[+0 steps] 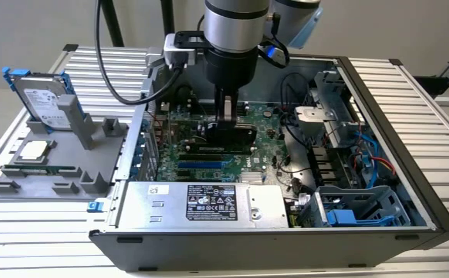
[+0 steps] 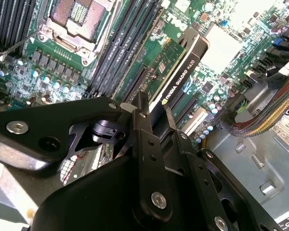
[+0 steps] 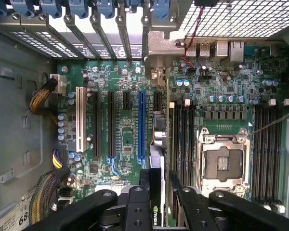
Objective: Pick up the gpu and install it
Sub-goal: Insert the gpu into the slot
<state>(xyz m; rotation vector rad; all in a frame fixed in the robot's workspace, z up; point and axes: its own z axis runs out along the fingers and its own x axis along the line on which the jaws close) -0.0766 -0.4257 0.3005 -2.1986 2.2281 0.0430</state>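
The open computer case (image 1: 409,104) holds a green motherboard (image 1: 267,136), a silver power supply (image 1: 201,204) and a blue drive cage (image 1: 348,208), and the tool (image 1: 231,124) hangs inside it, closed on the gpu (image 1: 236,138), held edge-down just above the motherboard's slots. In the second wrist view the gpu (image 2: 180,72) shows between the tool's fingers (image 2: 143,130), beside the memory slots (image 2: 127,43) and the empty CPU socket (image 2: 74,14). Out on the tabletop (image 1: 39,231), well apart from the tool, a grey tray (image 1: 55,168) carries a hard drive (image 1: 43,104), a processor (image 1: 33,150) and a memory stick (image 1: 39,171).
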